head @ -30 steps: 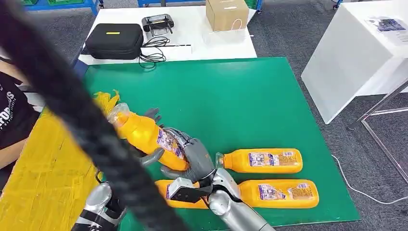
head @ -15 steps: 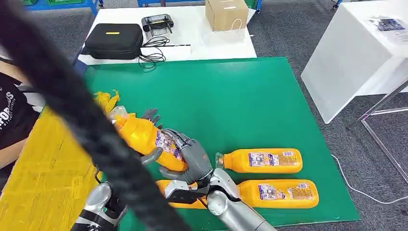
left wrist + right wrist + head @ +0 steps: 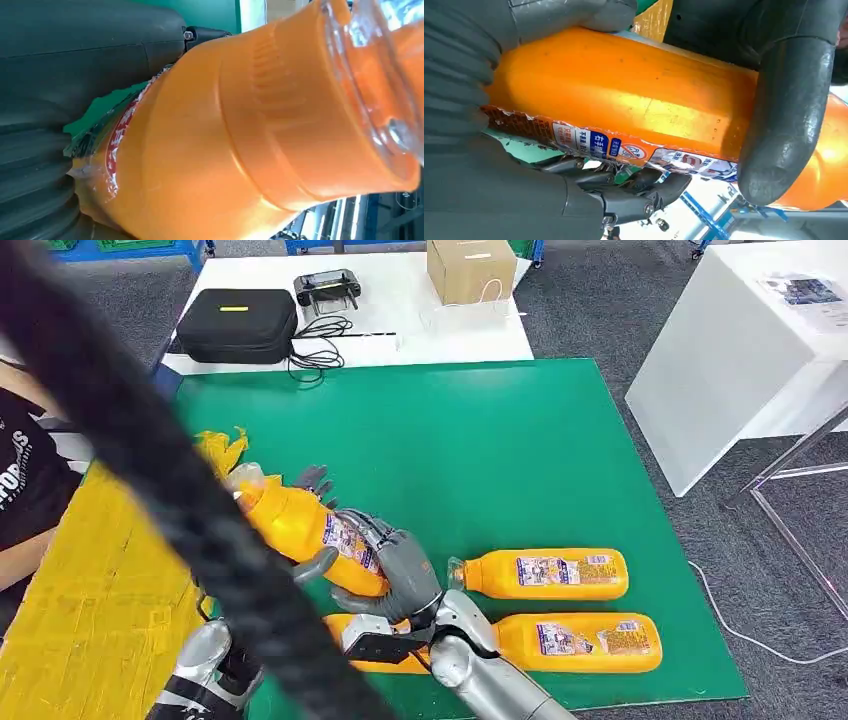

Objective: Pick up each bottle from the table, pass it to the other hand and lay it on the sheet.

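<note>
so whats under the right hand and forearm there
Under the right hand lies a third orange bottle on the green mat, near the front edge. Its left end shows; the arm covers its right part, so the cap cannot be seen.

Held bottle (image 3: 624, 105) label: I read Chinese characters, "右手" in white on blue, beside a red no-sign.
Shirt (image 3: 20, 475) left of the green mat (image 3: 480, 440): white letters, I make out "OR" and "S" only.
Other bottle labels: too small for me.

Third bottle (image 3: 352, 638) (lying) half behind arm.
</note>
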`<action>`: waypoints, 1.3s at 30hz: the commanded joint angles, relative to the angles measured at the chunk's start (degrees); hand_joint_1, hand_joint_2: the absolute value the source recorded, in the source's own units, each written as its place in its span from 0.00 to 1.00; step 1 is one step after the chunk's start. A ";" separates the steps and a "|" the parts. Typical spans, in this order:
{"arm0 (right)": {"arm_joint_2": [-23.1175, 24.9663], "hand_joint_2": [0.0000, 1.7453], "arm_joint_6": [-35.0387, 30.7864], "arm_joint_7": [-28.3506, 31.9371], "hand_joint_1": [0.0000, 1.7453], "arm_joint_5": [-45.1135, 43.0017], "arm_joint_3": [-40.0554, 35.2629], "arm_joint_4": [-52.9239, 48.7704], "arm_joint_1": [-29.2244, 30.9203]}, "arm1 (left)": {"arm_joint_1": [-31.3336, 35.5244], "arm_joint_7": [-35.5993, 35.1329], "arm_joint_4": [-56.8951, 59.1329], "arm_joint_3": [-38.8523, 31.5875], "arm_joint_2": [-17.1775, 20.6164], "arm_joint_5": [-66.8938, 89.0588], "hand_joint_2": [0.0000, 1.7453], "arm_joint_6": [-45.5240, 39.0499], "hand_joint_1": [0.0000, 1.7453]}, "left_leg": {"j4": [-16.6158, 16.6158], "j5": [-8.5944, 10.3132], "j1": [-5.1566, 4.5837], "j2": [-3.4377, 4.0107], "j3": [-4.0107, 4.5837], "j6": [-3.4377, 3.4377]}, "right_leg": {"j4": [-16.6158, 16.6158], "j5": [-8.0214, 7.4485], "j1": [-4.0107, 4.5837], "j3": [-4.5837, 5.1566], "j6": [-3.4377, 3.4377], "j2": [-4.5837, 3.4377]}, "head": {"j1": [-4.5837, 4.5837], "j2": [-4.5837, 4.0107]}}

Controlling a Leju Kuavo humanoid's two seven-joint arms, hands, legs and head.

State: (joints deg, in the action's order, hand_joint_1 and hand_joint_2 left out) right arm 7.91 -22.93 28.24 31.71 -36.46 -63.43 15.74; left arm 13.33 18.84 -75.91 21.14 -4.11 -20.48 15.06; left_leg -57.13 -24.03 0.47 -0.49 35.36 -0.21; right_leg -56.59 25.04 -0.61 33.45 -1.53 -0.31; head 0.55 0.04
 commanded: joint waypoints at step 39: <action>-3.78 1.00 -8.18 2.04 0.00 -5.84 4.05 -29.69 -10.71 | 4.34 6.04 -5.99 -1.26 4.67 42.18 1.00 -36.81 1.00 | -0.01 -0.05 0.02 -0.09 -0.06 -0.02 | 0.02 0.08 0.02 -0.09 0.04 0.06 | 0.00 0.00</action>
State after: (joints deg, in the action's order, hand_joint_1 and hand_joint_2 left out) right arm 6.86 -29.46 30.42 24.85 -33.59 -84.44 7.74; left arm 14.57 26.91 -82.77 21.66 -3.10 10.85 -15.98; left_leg -57.12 -24.03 0.49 -0.55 35.43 -0.20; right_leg -56.60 25.08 -0.60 33.51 -1.50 -0.32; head 0.55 0.04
